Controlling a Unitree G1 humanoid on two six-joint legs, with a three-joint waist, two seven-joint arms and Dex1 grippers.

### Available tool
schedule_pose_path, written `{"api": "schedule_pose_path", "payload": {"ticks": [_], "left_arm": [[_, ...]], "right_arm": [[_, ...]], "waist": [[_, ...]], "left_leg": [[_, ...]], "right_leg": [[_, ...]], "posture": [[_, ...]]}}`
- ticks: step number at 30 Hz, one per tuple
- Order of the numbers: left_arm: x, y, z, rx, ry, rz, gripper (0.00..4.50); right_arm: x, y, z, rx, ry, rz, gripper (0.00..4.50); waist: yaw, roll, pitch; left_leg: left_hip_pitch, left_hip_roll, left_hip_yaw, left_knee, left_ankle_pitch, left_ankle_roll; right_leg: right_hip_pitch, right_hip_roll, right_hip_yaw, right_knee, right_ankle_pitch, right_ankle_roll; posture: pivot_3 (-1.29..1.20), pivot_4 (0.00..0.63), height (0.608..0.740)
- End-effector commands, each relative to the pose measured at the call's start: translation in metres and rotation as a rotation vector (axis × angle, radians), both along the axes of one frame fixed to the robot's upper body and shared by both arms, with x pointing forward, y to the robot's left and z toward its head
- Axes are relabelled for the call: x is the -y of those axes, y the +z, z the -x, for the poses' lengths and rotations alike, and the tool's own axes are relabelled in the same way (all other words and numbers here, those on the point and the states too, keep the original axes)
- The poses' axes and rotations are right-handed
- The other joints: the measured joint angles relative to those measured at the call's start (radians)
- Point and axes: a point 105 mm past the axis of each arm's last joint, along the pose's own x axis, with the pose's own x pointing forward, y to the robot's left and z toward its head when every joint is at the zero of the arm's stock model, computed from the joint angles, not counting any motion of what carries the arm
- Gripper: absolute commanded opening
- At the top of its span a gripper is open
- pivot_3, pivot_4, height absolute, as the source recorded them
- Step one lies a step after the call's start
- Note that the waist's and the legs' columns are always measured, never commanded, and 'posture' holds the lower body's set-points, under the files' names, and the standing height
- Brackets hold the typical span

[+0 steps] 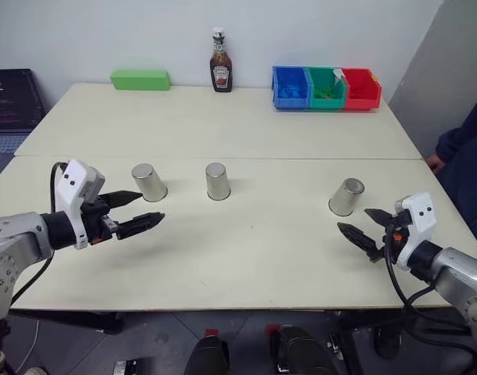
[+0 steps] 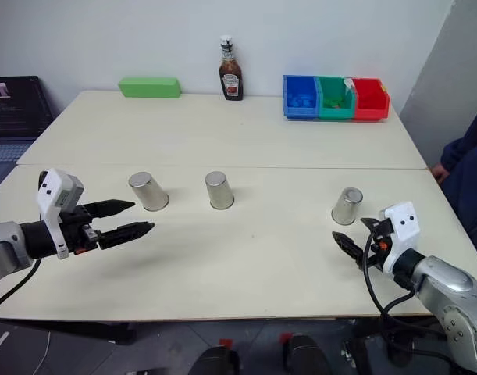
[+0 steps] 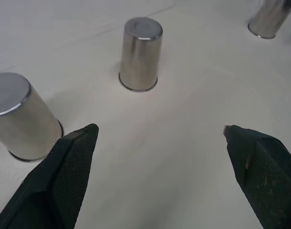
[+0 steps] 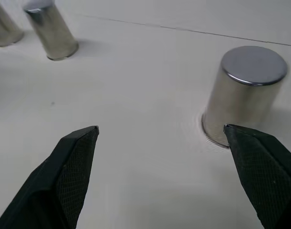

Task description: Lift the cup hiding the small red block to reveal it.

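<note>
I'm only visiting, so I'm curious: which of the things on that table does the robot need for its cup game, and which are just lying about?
For the job:
- left cup
- middle cup
- right cup
- left claw, open
- right claw, open

Lying about:
- ketchup bottle
- green box
- coloured bins
- laptop

obstacles: three upturned cups (image 1: 149,183) (image 1: 217,181) (image 1: 347,197) in a row across the table's (image 1: 246,258) middle | free: wide gap between middle and right cups; bare strip along the near edge | back edge: bottle (image 1: 220,62), bins (image 1: 325,87), green box (image 1: 140,80)

Left pincer (image 1: 138,211) and right pincer (image 1: 361,229) hover — jaws spread wide.
</note>
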Motion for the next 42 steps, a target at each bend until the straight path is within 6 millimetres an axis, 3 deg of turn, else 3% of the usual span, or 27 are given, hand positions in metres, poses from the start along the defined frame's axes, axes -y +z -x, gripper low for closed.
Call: {"api": "schedule_pose_path", "payload": {"ticks": [1,4,10,13,16,23,28,29,36,39,42], "left_arm": [[0.019,0.001,-0.008,0.106,0.011,0.015,4.50],[0.031,-0.005,-0.017,0.149,0.030,0.029,4.50],[0.062,-0.022,-0.061,0.216,0.092,0.085,4.50],[0.079,-0.031,-0.082,0.238,0.100,0.102,4.50],[0.082,-0.033,-0.101,0.273,0.128,0.093,4.50],[0.099,-0.041,-0.130,0.295,0.113,0.113,4.50],[0.111,-0.044,-0.139,0.298,0.092,0.147,4.50],[0.111,-0.043,-0.140,0.301,0.097,0.163,4.13],[0.110,-0.043,-0.142,0.315,0.101,0.166,2.78],[0.106,-0.041,-0.143,0.328,0.123,0.159,2.68],[0.105,-0.024,-0.140,0.375,0.130,0.162,2.68]], "right_arm": [[-0.028,0.048,0.021,0.157,0.219,-0.098,4.46],[-0.041,0.056,0.031,0.196,0.317,-0.059,4.46],[-0.057,0.060,0.037,0.227,0.429,-0.003,4.46],[-0.055,0.061,0.032,0.232,0.405,-0.013,4.46],[-0.051,0.059,0.033,0.219,0.390,-0.005,4.46],[-0.045,0.060,0.032,0.220,0.334,0.000,4.46],[-0.043,0.061,0.032,0.215,0.309,-0.011,4.46],[-0.041,0.062,0.031,0.217,0.298,-0.012,4.50],[-0.040,0.063,0.028,0.216,0.281,-0.021,4.50],[-0.040,0.063,0.026,0.217,0.281,-0.023,4.50],[-0.041,0.063,0.024,0.219,0.281,-0.024,4.50]], "waist": [[0.001,0.000,0.000],[0.002,-0.001,-0.001],[0.008,-0.002,-0.002],[0.009,-0.003,-0.002],[0.007,-0.003,-0.002],[0.008,-0.003,-0.003],[0.006,-0.003,-0.003],[0.005,-0.003,-0.003],[0.006,-0.003,-0.003],[0.005,-0.003,-0.003],[0.004,-0.003,-0.002]], "left_leg": [[0.000,0.000,0.000,0.000,0.000,0.000],[0.002,0.000,-0.001,0.000,0.000,0.000],[0.004,-0.001,-0.001,0.002,0.000,0.000],[0.004,-0.003,0.000,0.002,0.000,0.000],[0.002,-0.004,0.001,0.003,0.000,0.000],[0.000,-0.002,0.000,0.002,0.000,0.000],[-0.001,-0.004,0.000,0.003,0.000,0.000],[-0.001,-0.004,0.000,0.003,0.000,0.000],[-0.001,-0.003,-0.001,0.003,0.000,0.000],[-0.001,-0.003,0.000,0.003,0.000,0.000],[-0.001,-0.003,0.000,0.003,0.000,0.000]], "right_leg": [[0.000,0.000,0.000,0.000,0.000,0.000],[0.003,0.000,-0.001,0.000,0.000,0.000],[0.005,0.000,0.000,0.000,0.002,0.003],[0.006,0.000,0.000,-0.001,0.003,0.004],[0.005,0.000,0.001,-0.002,0.004,0.006],[0.004,0.000,0.000,-0.002,0.004,0.005],[0.004,0.000,0.001,-0.002,0.004,0.006],[0.003,0.000,0.001,-0.002,0.004,0.006],[0.003,0.000,0.000,-0.002,0.004,0.006],[0.003,0.000,0.000,-0.002,0.004,0.006],[0.003,0.000,0.001,-0.002,0.004,0.006]], "posture": [[0.00,0.150,0.740],[0.00,0.150,0.740],[0.00,0.150,0.740],[0.00,0.150,0.740],[0.00,0.150,0.740],[0.00,0.150,0.740],[0.00,0.150,0.740],[0.00,0.150,0.740],[0.00,0.150,0.740],[0.00,0.150,0.740],[0.00,0.150,0.740]]}}
